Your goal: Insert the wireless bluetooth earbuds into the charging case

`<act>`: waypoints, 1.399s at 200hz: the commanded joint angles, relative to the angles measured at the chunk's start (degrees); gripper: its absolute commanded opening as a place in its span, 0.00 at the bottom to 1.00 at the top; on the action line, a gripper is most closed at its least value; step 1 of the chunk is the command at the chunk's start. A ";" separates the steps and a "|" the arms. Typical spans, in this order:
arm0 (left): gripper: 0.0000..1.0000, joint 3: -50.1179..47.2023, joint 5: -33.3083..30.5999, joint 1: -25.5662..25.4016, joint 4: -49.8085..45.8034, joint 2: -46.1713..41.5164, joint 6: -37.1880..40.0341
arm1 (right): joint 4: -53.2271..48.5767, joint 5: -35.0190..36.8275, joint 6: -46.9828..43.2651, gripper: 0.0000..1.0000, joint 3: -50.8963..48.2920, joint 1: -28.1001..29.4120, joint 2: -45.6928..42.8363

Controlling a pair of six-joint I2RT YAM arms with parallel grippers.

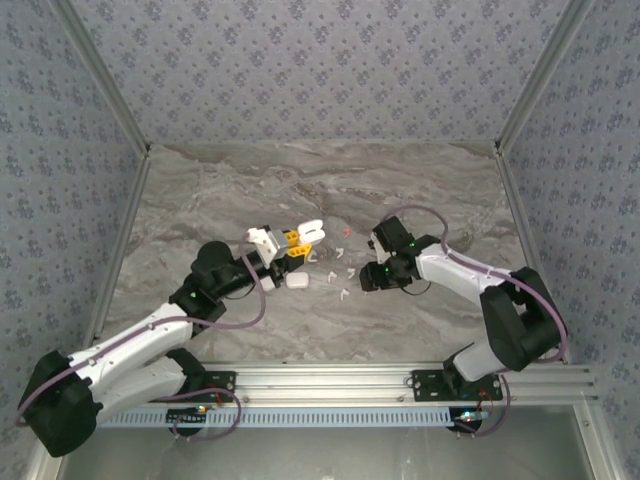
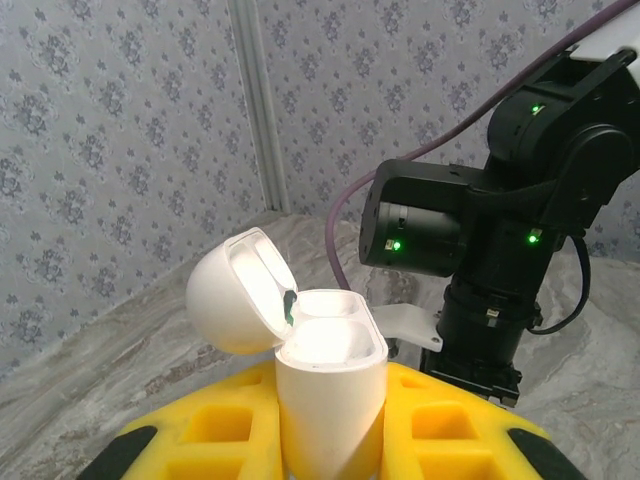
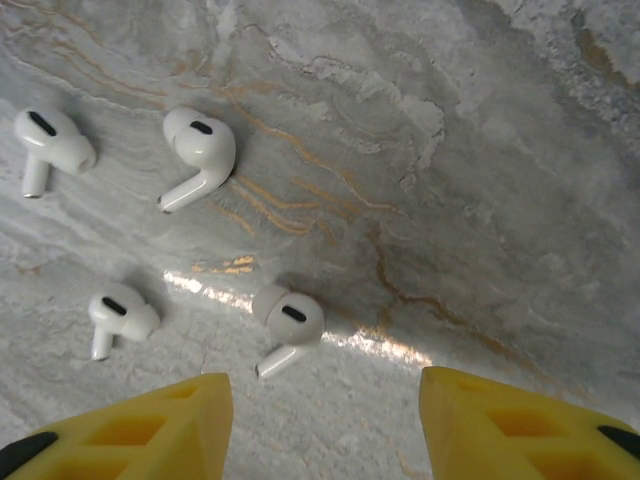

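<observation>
Left fingers [image 2: 425,432] pinch the charging case [image 2: 330,395] and hold it upright. Its lid [image 2: 238,295] is hinged open and tipped back to the case's left. The interior is washed out by glare, so I cannot tell its contents. The right arm [image 2: 490,230] stands just beyond the case.

Right fingers [image 3: 150,430] are spread, low over the marbled tabletop [image 3: 480,200]. Five white earbuds [image 3: 200,150] lie loose on the tabletop, apart from the case on its right-arm side. None of them touch. One earbud [image 3: 288,320] lies just ahead of the gap between the right fingers.
</observation>
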 commanded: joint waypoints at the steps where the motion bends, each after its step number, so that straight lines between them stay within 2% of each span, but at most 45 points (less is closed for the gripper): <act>1: 0.00 2.23 0.04 -0.43 0.30 -0.14 0.08 | 1.36 0.73 0.45 0.52 1.67 0.46 2.29; 85: 0.00 2.27 -0.39 -0.42 -0.53 -0.25 -0.19 | 2.90 -1.04 0.22 0.41 2.59 1.32 6.30; 133: 0.00 2.35 -0.48 -0.43 -0.93 -0.36 -0.22 | 2.40 -1.75 -0.12 0.27 2.83 1.60 6.54; 156: 0.00 2.36 -0.48 -0.43 -0.95 -0.37 -0.33 | 1.85 -0.98 -1.00 0.24 2.85 1.51 4.84; 184: 0.00 2.26 -0.33 -0.42 -0.35 -0.28 -1.13 | 1.83 0.59 -4.04 0.24 2.67 1.36 -0.31; 217: 0.00 1.88 0.69 -0.37 3.06 0.92 -4.62 | 3.39 0.55 -9.32 0.24 2.51 1.04 -11.55; 252: 0.00 1.88 2.88 -0.41 8.65 3.87 -9.08 | 9.83 -3.20 -15.93 0.23 2.13 1.04 -24.97; 280: 0.00 3.20 4.55 -0.40 10.13 6.18 -11.14 | 15.21 -6.09 -21.33 0.23 2.99 1.55 -31.49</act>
